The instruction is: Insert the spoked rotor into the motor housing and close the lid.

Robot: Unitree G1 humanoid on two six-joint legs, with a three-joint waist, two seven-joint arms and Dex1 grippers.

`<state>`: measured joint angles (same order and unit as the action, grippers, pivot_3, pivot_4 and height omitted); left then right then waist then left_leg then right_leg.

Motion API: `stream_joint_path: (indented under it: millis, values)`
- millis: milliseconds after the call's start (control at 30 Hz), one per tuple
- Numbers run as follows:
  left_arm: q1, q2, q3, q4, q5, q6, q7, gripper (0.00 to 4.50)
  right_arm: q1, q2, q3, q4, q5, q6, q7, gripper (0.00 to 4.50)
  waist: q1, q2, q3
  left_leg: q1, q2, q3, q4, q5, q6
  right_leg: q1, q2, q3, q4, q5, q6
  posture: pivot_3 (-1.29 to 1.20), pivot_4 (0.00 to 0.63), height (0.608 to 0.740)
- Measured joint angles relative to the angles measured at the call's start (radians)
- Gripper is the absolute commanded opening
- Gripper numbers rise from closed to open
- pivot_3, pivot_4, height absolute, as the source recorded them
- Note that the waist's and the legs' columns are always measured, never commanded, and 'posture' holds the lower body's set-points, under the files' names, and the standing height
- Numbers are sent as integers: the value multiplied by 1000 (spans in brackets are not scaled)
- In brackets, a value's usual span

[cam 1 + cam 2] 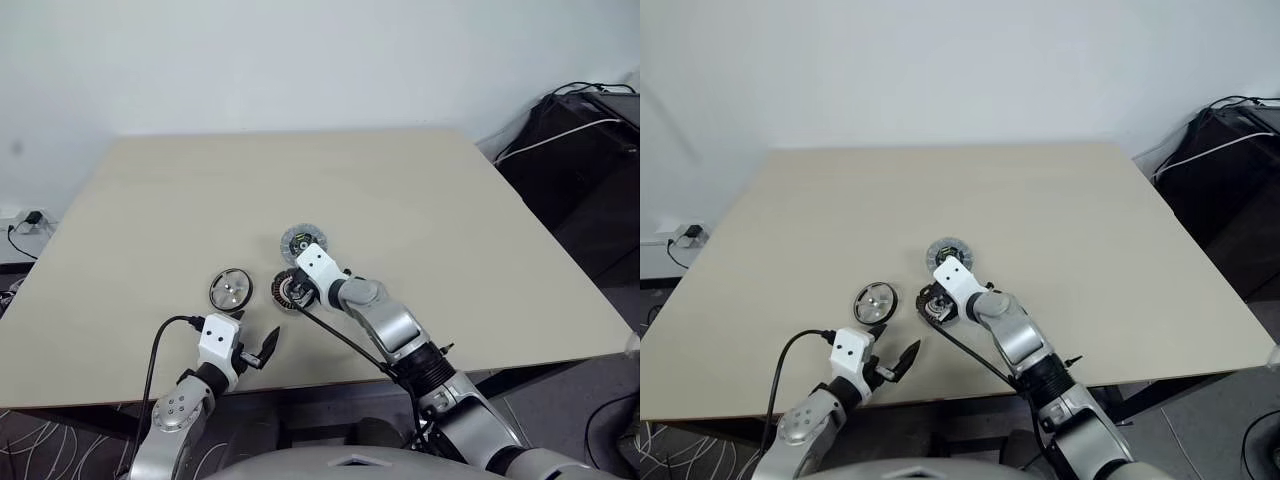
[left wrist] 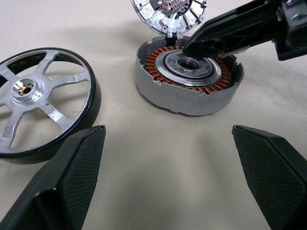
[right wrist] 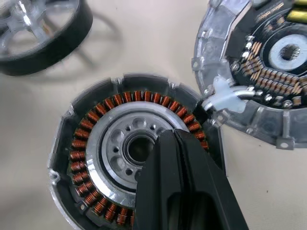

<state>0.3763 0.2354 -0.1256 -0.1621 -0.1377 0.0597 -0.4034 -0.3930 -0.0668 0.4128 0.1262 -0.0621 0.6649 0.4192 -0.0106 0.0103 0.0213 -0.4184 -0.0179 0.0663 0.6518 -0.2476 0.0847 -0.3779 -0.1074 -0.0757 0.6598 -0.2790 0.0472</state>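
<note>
The spoked rotor (image 1: 231,290), a silvery wheel with a dark rim, lies tilted on the beige table (image 1: 400,200). Just right of it sits the motor housing (image 2: 187,79), open on top, its copper windings ringing a silvery centre. The lid (image 3: 259,62) lies beside the housing on the far side, its dark inner face up and its rim against the housing's rim. My right gripper (image 3: 168,139) is shut, with its tips over the housing's silvery centre and nothing held. My left gripper (image 2: 168,177) stands open near the table's front edge, empty, short of the rotor and housing.
The table's front edge (image 1: 300,385) runs just behind my left gripper. Black equipment with cables (image 1: 585,130) stands off the table at the far right. A wall socket with a plug (image 1: 30,220) is at the left.
</note>
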Motion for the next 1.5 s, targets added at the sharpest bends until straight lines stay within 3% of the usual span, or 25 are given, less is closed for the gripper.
stream_joint_path:
  millis: [333,533,633,933,1500]
  values:
    - [-12,-4,3,0,1,-5,5,4500,32,11,-5,-63,29,-13,4,32,1,-1,0,0,0,0,0,0,0,0,0,0,0,0,0,0,0,740]
    - [-49,-144,137,20,12,-144,204,4500,169,-37,-21,-177,34,-145,-5,32,7,-1,-1,0,0,0,0,0,0,1,0,0,0,1,1,0,0,740]
    - [-61,-163,197,45,7,-139,267,4500,250,-74,-56,-264,33,-253,-21,32,12,-3,-2,0,0,0,1,0,1,1,0,0,-1,1,1,0,0,740]
    - [-172,-151,297,58,-164,264,273,4500,410,-125,-134,-400,101,-261,-10,32,24,-5,-2,0,2,0,9,-1,2,5,2,-1,0,1,1,0,0,740]
    - [-316,-135,282,76,-226,525,257,4500,422,-120,-131,-428,105,-246,-53,32,27,-5,-3,1,2,0,9,-1,1,4,3,2,0,1,-1,0,0,740]
